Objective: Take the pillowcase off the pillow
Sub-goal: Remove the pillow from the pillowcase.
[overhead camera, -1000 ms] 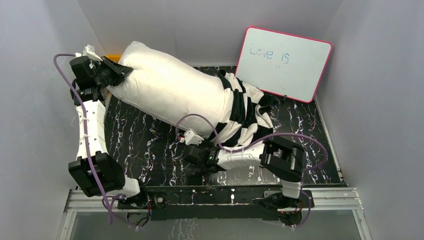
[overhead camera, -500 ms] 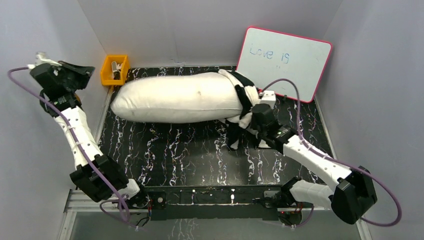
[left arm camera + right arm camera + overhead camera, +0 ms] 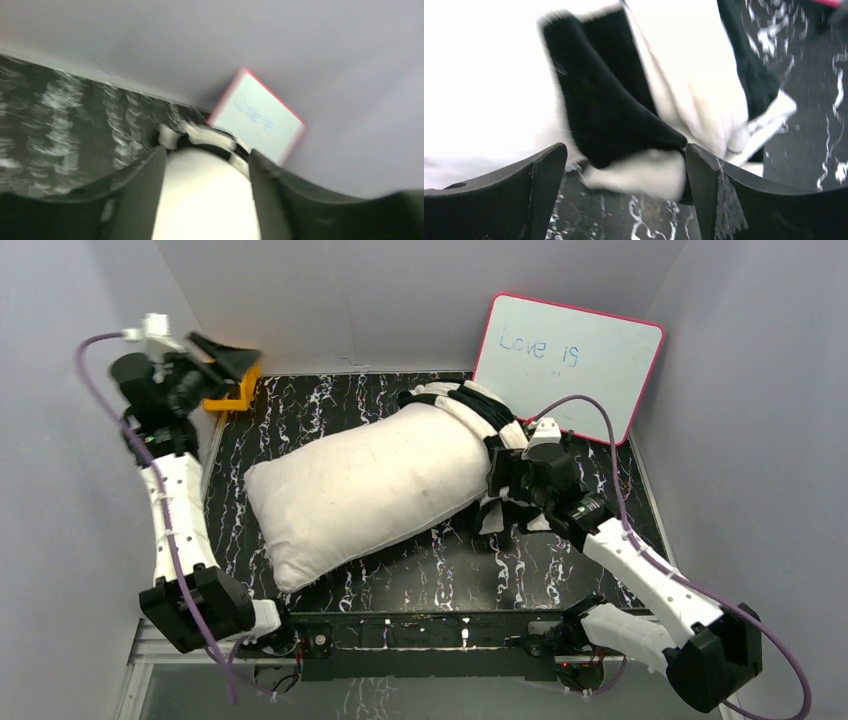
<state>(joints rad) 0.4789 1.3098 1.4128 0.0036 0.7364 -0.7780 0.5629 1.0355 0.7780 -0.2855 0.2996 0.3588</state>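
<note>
The right gripper (image 3: 624, 152) is standing with its jaws spread wide, one dark finger (image 3: 536, 192) showing at each lower corner. A bunched fold of the pillowcase (image 3: 609, 115) is lying between them, black panel uppermost and white edge beneath (contact with the finger at lower right cannot be told). The pillow (image 3: 479, 75) is filling the upper left, glaring white. The black marbled table (image 3: 814, 130) is showing below and to the right.
</note>
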